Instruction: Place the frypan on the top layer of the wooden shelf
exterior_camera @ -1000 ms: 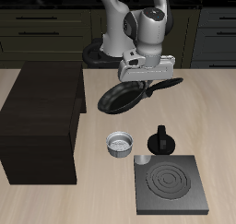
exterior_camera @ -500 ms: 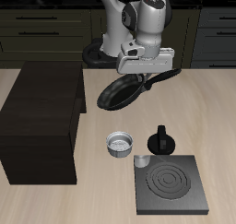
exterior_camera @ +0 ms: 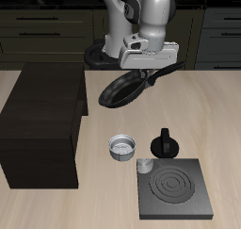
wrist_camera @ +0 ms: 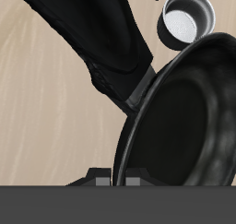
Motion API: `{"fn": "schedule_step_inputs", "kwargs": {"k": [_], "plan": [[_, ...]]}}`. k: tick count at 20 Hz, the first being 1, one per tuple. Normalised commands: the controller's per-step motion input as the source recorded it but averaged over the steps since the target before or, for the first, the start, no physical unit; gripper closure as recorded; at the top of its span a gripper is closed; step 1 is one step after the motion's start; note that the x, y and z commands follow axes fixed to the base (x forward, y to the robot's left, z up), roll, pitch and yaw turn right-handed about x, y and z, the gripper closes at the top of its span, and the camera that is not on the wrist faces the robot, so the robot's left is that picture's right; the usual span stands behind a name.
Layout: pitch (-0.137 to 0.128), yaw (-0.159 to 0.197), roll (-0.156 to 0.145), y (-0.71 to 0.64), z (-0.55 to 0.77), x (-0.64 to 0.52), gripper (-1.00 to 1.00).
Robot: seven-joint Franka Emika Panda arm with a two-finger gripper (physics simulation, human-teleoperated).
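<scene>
The frypan (exterior_camera: 120, 89) is a round black shallow pan with a straight black handle; it hangs tilted in the air above the table, beside the upper edge of the wooden shelf (exterior_camera: 42, 120). My gripper (exterior_camera: 148, 73) is shut on the frypan's rim, near the handle. The wooden shelf is a large dark boxy cabinet, and its top is bare. In the wrist view the frypan (wrist_camera: 180, 117) fills most of the frame and its handle (wrist_camera: 111, 57) runs away from the pan; my fingertips show at the bottom.
A small grey metal pot (exterior_camera: 122, 148) stands on the table below the pan; it also shows in the wrist view (wrist_camera: 187, 17). A flat black stove (exterior_camera: 172, 188) lies near the front edge, with a black knob-like object (exterior_camera: 166, 143) beside it.
My gripper has risen with the frypan in it. The pan now hangs higher above the table, level with the shelf's top edge.
</scene>
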Motion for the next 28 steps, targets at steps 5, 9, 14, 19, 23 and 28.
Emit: {"fn": "schedule_step_inputs", "kwargs": {"k": [5,9,14,19,23,28], "plan": [[-0.036,0.002,-0.022,0.02,0.26,0.09,1.00],[-0.035,0.006,-0.006,0.03,0.27,0.04,1.00],[-0.022,-0.006,-0.004,0.04,0.20,0.05,1.00],[0.026,-0.085,0.005,-0.02,0.21,-0.04,1.00],[-0.051,-0.032,0.010,0.01,0.28,-0.14,1.00],[-0.012,-0.023,0.006,0.00,0.10,-0.01,1.00]]}}
